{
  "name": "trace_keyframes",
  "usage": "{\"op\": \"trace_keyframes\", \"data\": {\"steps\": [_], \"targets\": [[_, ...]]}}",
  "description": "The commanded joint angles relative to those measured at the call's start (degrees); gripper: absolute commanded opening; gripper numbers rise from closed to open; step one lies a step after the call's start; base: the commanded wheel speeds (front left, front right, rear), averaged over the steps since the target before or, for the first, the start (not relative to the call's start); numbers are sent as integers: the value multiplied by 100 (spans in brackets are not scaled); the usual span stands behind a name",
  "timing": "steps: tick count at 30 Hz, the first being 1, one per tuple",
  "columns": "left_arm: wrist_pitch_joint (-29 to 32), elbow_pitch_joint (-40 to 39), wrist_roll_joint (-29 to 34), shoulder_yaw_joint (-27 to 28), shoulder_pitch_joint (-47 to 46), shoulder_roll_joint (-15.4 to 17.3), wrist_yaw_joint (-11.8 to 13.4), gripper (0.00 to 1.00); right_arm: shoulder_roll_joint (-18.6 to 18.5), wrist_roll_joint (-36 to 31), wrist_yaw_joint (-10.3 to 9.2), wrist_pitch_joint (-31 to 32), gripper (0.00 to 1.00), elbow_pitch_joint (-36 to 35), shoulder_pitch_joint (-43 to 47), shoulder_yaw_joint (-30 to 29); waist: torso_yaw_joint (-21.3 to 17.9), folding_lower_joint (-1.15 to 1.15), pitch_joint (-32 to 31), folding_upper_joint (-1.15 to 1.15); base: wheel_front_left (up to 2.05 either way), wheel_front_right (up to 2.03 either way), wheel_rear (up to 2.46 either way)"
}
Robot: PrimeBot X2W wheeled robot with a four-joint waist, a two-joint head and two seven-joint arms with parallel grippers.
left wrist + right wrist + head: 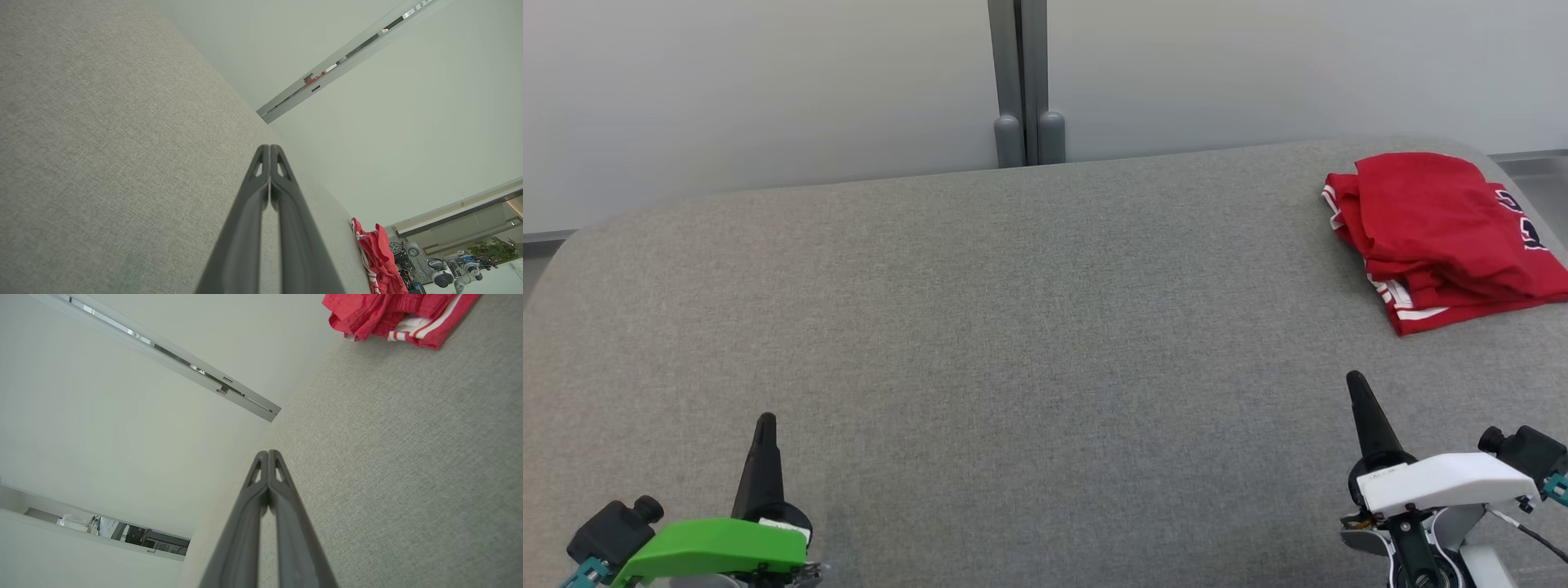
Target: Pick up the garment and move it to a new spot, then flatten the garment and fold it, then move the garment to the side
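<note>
- Nearest us, we are holding the left gripper (765,425) and right gripper (1357,388) low, both clenched on nothing.
- We are seeing the red garment (1437,229) lying folded at the far right of the grey surface (1013,327), well apart from both.
- We are judging the move aside done, so we are aiming to rest both arms clear of the folds.
</note>
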Motion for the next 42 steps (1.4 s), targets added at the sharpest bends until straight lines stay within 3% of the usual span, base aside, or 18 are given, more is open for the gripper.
{"op": "trace_keyframes", "data": {"steps": [1,42], "targets": [[45,-25,-179,53,-148,62,-44,0,-14,181,-2,48,0,-32,-153,-36,0,0,2,0,0,0,0],[624,326,-2411,397,-528,46,-259,0,27,2241,-2,629,0,63,-276,-366,-18,0,69,0,0,0,0]]}}
